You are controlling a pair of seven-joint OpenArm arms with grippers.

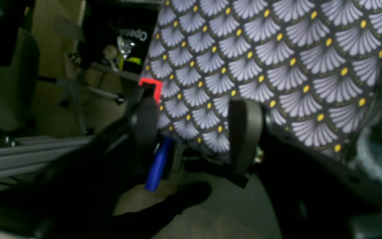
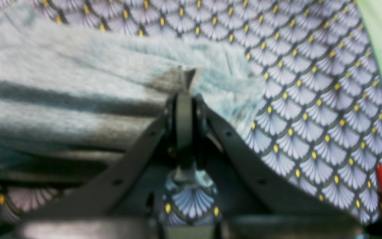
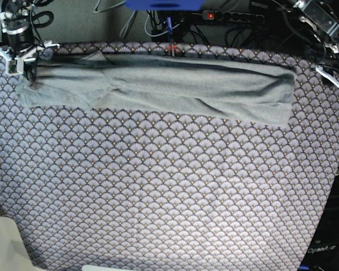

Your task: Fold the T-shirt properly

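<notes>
So the T-shirt (image 3: 158,87) is lying across the far part of the tabletop (image 3: 169,197), folded into a long band that runs from about 10 o'clock over to 2 o'clock in the base view; it sits flat on the purple-grey scallop-patterned cloth (image 3: 158,186) that covers the whole surface; one end has a sleeve-ish flap sticking out near 10 o'clock, the other end is squared off near 2 o'clock.

The right gripper (image 2: 184,78) is up at the 10 o'clock corner; in its wrist view the jaws are pressed together with a little pinch of grey knit poking up between the tips, so it has hold of the T-shirt's edge; the fabric bunches into soft ridges going off toward 9 o'clock.

The left gripper (image 1: 199,124) is out past the tabletop's edge around 2 o'clock in the base view; its jaws stand well apart with nothing between them, just the patterned cloth's edge behind them; there's a red clip (image 1: 153,88) on that edge, and a blue thing (image 1: 158,164) below it that I can't identify; pretty blurry there.
</notes>
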